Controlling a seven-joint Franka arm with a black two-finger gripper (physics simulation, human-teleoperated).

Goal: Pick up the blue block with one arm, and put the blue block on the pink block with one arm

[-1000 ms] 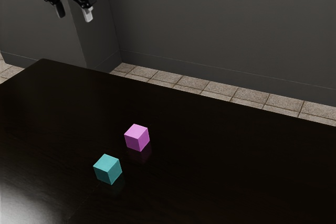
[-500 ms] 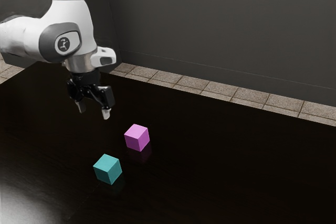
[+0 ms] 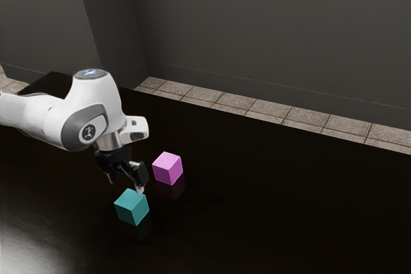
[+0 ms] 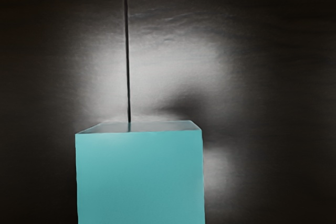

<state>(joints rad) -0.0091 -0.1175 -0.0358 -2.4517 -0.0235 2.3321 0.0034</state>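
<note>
1. Hovering just above the blue block (image 3: 131, 206), the claw (image 3: 126, 183) is pointed down at the tabletop (image 3: 270, 210). Its two fingers are spread apart, released, with nothing gripped between them.
2. The block is touched by neither finger in the exterior view. One pale fingertip (image 3: 140, 189) is held close over the block's upper edge, on the side nearer the pink block (image 3: 167, 167).
3. The blue block is seen resting flat on the dark tabletop, toward the front of the exterior view and left of its centre. It is turned so that one corner faces the camera.
4. The pink block is set on the tabletop too, near the blue one, behind it and toward the exterior view's right. A narrow gap is left between the two, and both lie on the tabletop itself.
5. The white arm (image 3: 58, 120) is brought in from the exterior view's left. Its rounded last joint is bent over, so that the claw hangs below it.
6. In the wrist view the blue block (image 4: 139, 177) is shown large, directly under the hand. One teal face is turned squarely to the camera, and a thin strip of an adjoining face is visible beyond it.
7. The tabletop (image 4: 252, 77) around the block is glossy and lit by a pale glare. A thin dark line (image 4: 126, 51) is drawn straight across it, away from the block's far edge.
8. Behind the tabletop a strip of tiled floor (image 3: 289, 115) is seen, backed by a dark grey wall (image 3: 270, 24).
</note>
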